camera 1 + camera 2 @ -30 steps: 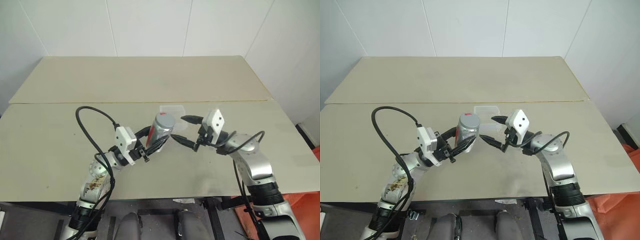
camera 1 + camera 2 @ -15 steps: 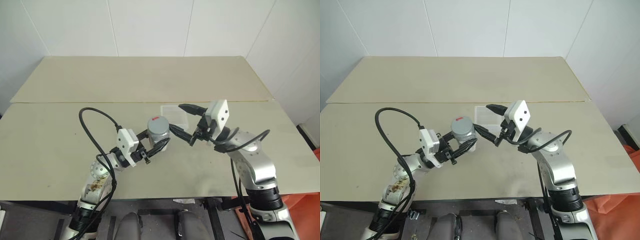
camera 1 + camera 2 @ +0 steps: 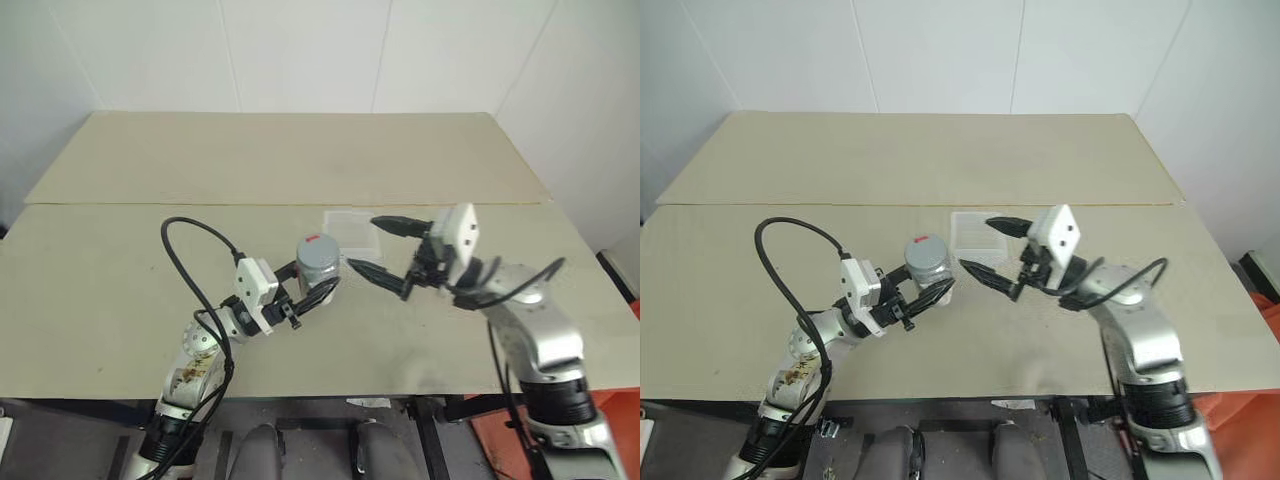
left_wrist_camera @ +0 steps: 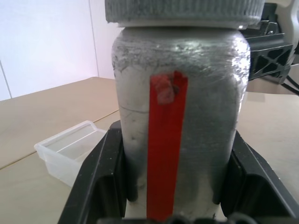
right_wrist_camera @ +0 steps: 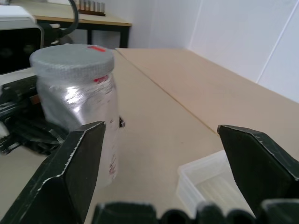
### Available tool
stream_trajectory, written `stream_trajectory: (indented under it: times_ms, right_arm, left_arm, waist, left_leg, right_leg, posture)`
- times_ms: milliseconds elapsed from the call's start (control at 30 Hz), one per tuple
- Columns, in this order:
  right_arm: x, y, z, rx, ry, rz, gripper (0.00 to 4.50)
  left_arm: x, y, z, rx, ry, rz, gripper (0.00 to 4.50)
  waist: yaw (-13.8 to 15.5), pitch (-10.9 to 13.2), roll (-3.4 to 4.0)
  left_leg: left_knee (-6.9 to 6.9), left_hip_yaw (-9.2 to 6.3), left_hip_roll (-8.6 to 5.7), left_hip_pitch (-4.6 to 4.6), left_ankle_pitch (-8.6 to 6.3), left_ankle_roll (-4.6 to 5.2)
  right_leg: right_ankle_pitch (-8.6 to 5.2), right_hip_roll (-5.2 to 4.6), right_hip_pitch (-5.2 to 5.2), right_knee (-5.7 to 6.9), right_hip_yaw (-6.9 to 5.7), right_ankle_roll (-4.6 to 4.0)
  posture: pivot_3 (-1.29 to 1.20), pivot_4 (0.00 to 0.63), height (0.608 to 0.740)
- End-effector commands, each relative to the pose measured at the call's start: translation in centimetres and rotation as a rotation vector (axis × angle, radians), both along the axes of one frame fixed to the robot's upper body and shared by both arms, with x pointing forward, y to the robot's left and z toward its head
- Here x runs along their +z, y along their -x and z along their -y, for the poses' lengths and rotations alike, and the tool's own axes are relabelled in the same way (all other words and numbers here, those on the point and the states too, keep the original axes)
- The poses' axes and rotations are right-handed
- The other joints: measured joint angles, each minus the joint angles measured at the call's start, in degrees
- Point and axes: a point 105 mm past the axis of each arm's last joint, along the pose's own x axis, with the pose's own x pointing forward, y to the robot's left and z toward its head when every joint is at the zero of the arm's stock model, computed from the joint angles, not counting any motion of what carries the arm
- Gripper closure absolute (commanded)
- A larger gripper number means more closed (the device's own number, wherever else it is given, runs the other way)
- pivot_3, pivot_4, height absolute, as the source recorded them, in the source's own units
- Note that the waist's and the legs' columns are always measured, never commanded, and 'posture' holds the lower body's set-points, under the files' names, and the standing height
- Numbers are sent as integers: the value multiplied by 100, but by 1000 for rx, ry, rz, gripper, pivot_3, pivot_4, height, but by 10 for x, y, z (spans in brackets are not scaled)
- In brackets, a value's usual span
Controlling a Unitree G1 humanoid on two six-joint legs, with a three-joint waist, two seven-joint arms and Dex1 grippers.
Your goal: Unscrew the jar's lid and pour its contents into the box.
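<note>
The jar (image 3: 318,274) is held above the table, roughly upright, with my left gripper (image 3: 314,286) shut around its lower body. In the left wrist view the jar (image 4: 180,116) shows a red strip down its side between the black fingers (image 4: 100,182). The grey lid (image 3: 318,249) with a red mark sits on the jar. My right gripper (image 3: 384,249) hangs open just right of the lid, with nothing between its fingers (image 5: 74,172). The box (image 3: 350,228) lies on the table behind the jar and under the right gripper's far finger.
A seam (image 3: 150,204) runs across the beige table behind the box. A black cable (image 3: 185,250) loops up from my left arm. Open table surface lies to the left and right of both arms.
My right gripper has drawn back from the lid, to the right and slightly up, still open. The left gripper keeps its hold on the jar.
</note>
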Motion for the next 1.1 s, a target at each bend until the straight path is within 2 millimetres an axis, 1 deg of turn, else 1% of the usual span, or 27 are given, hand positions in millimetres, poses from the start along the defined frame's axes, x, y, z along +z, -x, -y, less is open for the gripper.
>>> stream_trajectory:
  times_ms: [33, 67, 133, 267, 433, 567, 700, 833, 1100]
  right_arm:
    - [22, 22, -4, 119, -53, 20, 0]
    - [25, 26, -6, 139, -61, 18, 0]
    - [29, 28, -20, 149, -91, 11, 0]
    - [30, 29, -44, 159, -133, 11, 0]
    - [33, 26, -61, 175, -148, 39, 0]
    - [31, 16, -70, 150, -126, 69, 0]
    - [29, 6, -74, 118, -102, 95, 0]
    - [28, 2, -73, 110, -100, 103, 0]
    - [26, 0, -58, 80, -84, 108, 0]
  left_arm:
    - [10, -3, 2, 13, 20, 33, 2433]
    - [10, -3, 2, 14, 16, 34, 2433]
    - [8, -3, 3, 11, 11, 37, 2433]
    - [7, -3, 5, 11, 13, 37, 2433]
    - [4, -3, 6, 14, 11, 39, 2433]
    - [6, -3, 7, 12, 14, 47, 2433]
    - [8, -2, 8, 7, 19, 55, 2433]
    - [8, -2, 8, 9, 20, 57, 2433]
    - [6, -1, 5, 12, 20, 52, 2433]
  waist:
    - [-25, 0, 0]
    - [-49, 0, 0]
    - [-84, 0, 0]
    - [-71, 0, 0]
    - [-53, 0, 1]
    - [-52, 0, 1]
    - [-48, 0, 1]
    - [-49, 0, 1]
    - [-47, 0, 1]
  left_leg:
    - [-1, 0, 0, 0, 0, 0]
    - [-1, 0, 1, 1, 0, 0]
    - [-6, -3, 4, 7, 0, 0]
    - [-4, -14, 5, 13, 0, 0]
    - [6, -12, 3, 7, 1, 2]
    - [3, -11, 2, 6, 1, 2]
    - [1, -11, 2, 5, 1, 2]
    - [1, -11, 2, 3, 1, 2]
    - [1, -11, 2, 4, 1, 2]
  right_leg:
    - [0, 0, 0, 0, 0, 0]
    - [0, 1, 0, 1, 1, 1]
    - [-3, 8, 0, 4, 1, 4]
    - [-17, 15, -1, 18, 2, 24]
    - [-13, 10, -1, 15, 2, 25]
    - [-1, 9, -1, 11, 1, 4]
    - [0, 10, -2, 11, 0, 2]
    - [3, 9, -2, 9, 0, -2]
    - [3, 9, -2, 10, 0, -2]
  posture:
    - [0, 150, 740]
    - [0, 150, 740]
    - [0, 150, 740]
    - [0, 150, 740]
    - [0, 150, 740]
    - [0, 150, 740]
    - [0, 150, 740]
    - [0, 150, 740]
    - [0, 150, 740]
